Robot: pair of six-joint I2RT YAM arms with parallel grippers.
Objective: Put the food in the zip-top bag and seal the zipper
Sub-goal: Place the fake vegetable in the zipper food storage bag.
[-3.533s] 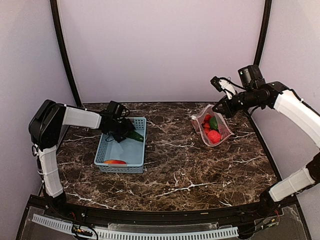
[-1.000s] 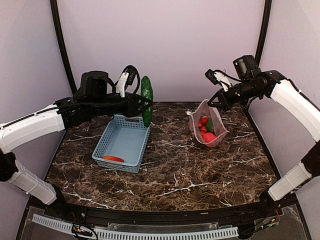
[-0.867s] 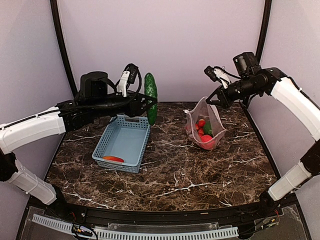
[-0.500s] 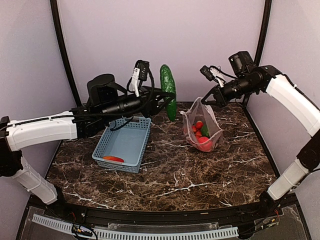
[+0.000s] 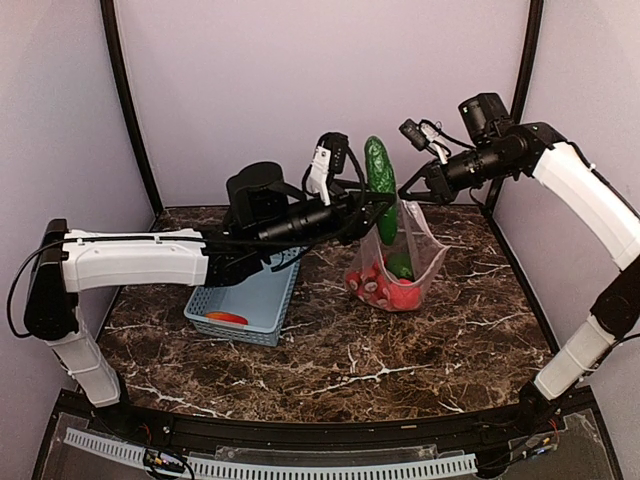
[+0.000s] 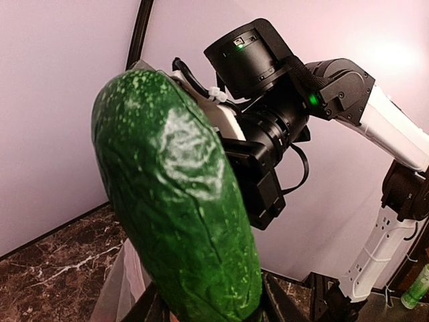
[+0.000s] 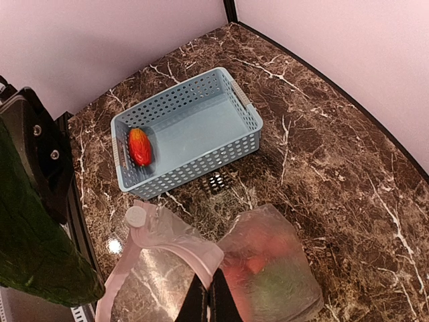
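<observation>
Currently the left pincer point(image 5: 377, 207) clamps the cucumber point(image 5: 377, 165) upright just above the zip-top bag point(image 5: 395, 270), which the clenched right pincer point(image 5: 406, 194) pinches up by its mouth edge, so a skewed release could snag the limp rim, miss, or tug the bag free.

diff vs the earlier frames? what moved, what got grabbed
The left gripper lifted the cucumber out of the basket and carried it right; it is now upright over the bag. The right gripper raised the bag's edge and drew it left. Unchanged: right grip on the bag, pepper in the basket, fruit in the bag.
</observation>
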